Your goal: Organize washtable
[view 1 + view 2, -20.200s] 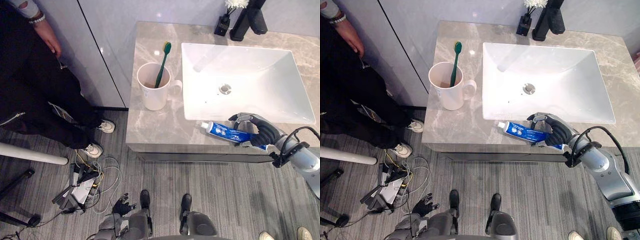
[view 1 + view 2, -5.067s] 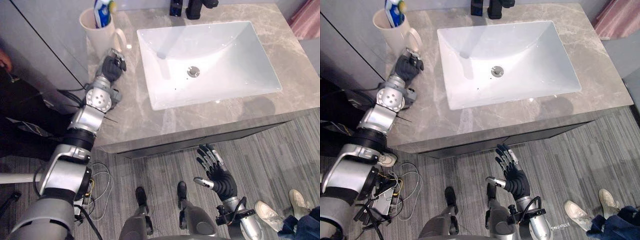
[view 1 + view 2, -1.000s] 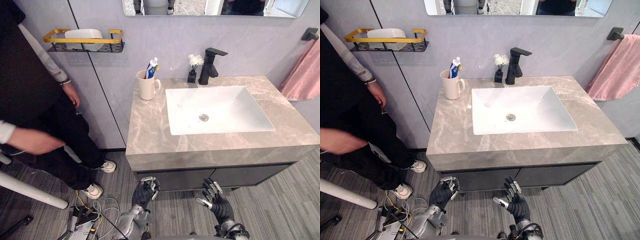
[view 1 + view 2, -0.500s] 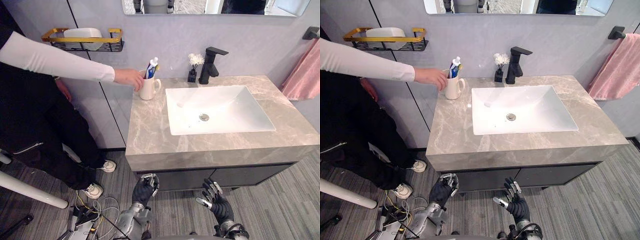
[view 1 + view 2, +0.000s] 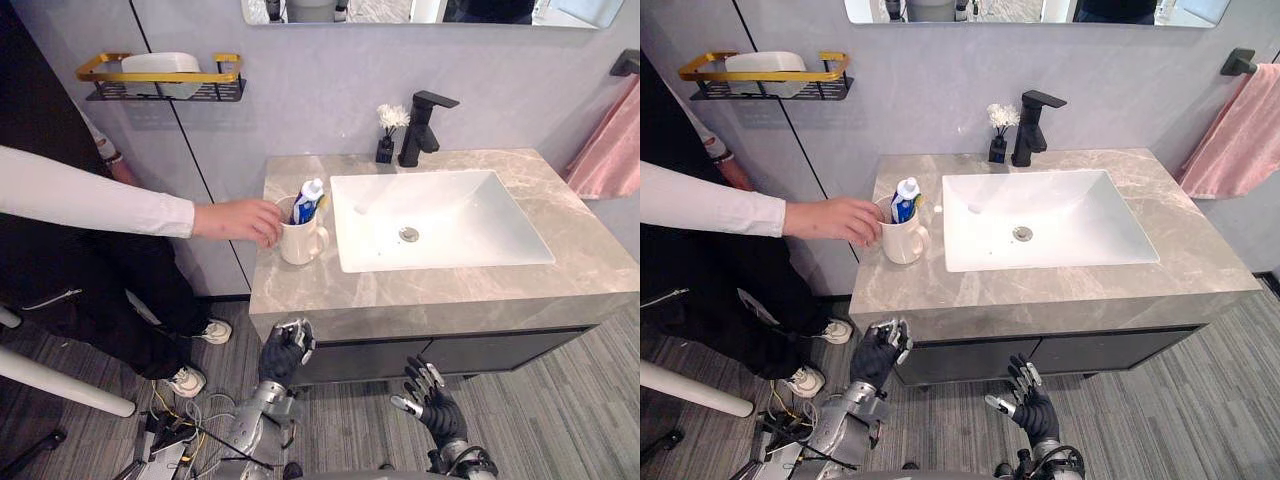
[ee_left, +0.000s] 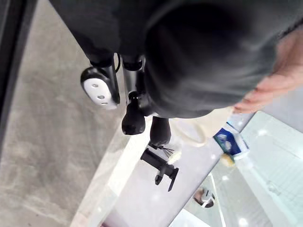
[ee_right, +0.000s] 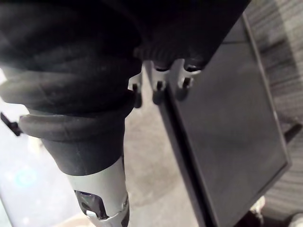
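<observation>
Left eye view: my left hand [image 5: 283,352] hangs just under the tabletop's [image 5: 400,290] front edge, fingers loosely curled on nothing. My right hand [image 5: 432,402] sits low too, fingers spread, empty. The mug [image 5: 301,243] with the toothpaste [image 5: 309,196] in it stands on the left side, just beside the sink [image 5: 480,215], with a person's hand [image 5: 238,220] on it. I'd wait for that hand to clear, then rise wide of the edge. Open room is the front strip and the right side.

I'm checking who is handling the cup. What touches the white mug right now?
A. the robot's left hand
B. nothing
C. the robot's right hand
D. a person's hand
D: a person's hand is on the mug, while the robot's left hand and right hand hang below the counter.
</observation>
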Tool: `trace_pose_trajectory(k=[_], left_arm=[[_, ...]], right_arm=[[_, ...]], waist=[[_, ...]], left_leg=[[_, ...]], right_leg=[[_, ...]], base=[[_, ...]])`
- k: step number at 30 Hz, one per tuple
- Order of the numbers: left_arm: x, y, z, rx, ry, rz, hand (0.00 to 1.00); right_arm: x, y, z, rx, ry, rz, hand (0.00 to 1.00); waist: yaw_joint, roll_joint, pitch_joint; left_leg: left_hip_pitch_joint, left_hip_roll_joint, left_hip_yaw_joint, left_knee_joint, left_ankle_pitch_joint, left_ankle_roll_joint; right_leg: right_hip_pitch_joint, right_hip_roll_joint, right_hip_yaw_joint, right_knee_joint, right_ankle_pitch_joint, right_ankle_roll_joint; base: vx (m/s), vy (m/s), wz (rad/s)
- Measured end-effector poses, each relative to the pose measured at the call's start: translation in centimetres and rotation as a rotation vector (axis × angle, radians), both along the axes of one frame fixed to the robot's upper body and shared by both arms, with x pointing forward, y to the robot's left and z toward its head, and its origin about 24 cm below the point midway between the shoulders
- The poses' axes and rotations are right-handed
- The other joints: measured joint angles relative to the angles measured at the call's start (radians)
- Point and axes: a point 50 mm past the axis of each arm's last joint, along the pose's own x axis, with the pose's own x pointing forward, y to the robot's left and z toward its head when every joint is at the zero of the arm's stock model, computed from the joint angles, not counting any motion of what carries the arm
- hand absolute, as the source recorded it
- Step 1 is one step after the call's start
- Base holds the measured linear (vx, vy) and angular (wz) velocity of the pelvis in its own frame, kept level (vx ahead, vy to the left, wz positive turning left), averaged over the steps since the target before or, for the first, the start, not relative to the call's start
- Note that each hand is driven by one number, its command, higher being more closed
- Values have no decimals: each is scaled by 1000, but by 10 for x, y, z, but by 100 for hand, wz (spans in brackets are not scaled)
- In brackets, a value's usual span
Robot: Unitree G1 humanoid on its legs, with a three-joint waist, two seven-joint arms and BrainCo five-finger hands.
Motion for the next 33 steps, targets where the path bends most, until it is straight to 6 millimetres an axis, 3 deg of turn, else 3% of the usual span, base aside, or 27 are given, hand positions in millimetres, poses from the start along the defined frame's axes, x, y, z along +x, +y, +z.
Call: trace_pose_trajectory(k=[12, 21, 33], left_arm=[[3, -1, 16, -17, -81, -18, 100], [36, 1, 42, 155, -236, -23, 100], [63, 8, 38, 285, -230, -14, 100]], right_arm=[[1, 3, 1, 21, -14, 26, 0], [9, 5, 1, 18, -21, 46, 0], [17, 0, 4, 9, -52, 52, 0]], waist=[[-1, 1, 1], [-5, 4, 4], [-31, 8, 14]], left_leg=[[1, 0, -2, 0, 0, 0], [12, 0, 8, 3, 0, 0], [16, 1, 29, 5, -6, -1]], right_leg=[[0, 0, -1, 1, -1, -1], [1, 0, 2, 1, 0, -2], [-5, 3, 16, -1, 2, -3]], base=[[0, 0, 0], [0, 0, -2], [6, 2, -5]])
